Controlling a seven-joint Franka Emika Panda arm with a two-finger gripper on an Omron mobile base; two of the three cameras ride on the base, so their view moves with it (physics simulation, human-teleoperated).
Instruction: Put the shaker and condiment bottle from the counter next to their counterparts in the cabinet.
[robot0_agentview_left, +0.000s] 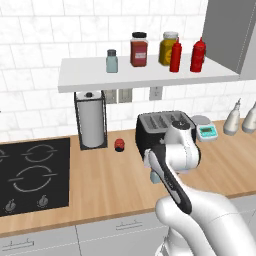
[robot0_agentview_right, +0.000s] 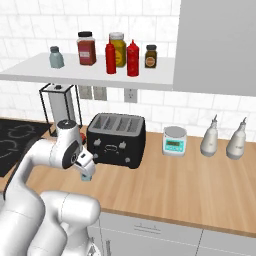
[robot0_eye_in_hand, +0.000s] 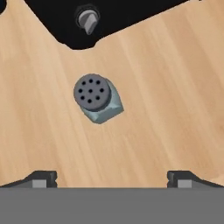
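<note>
Standing upright on the light-wood counter (robot0_eye_in_hand: 175, 87), just before the black toaster (robot0_eye_in_hand: 109, 17): small pale blue-grey shaker (robot0_eye_in_hand: 97, 99), dark grey cap pierced with holes. Poised directly above, gripper (robot0_eye_in_hand: 112, 178) spread wide, grasping nothing.

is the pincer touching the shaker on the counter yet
Apart. The hand view shows the shaker standing on bare counter, with wood visible between it and both fingertips of the open pincer.
</note>
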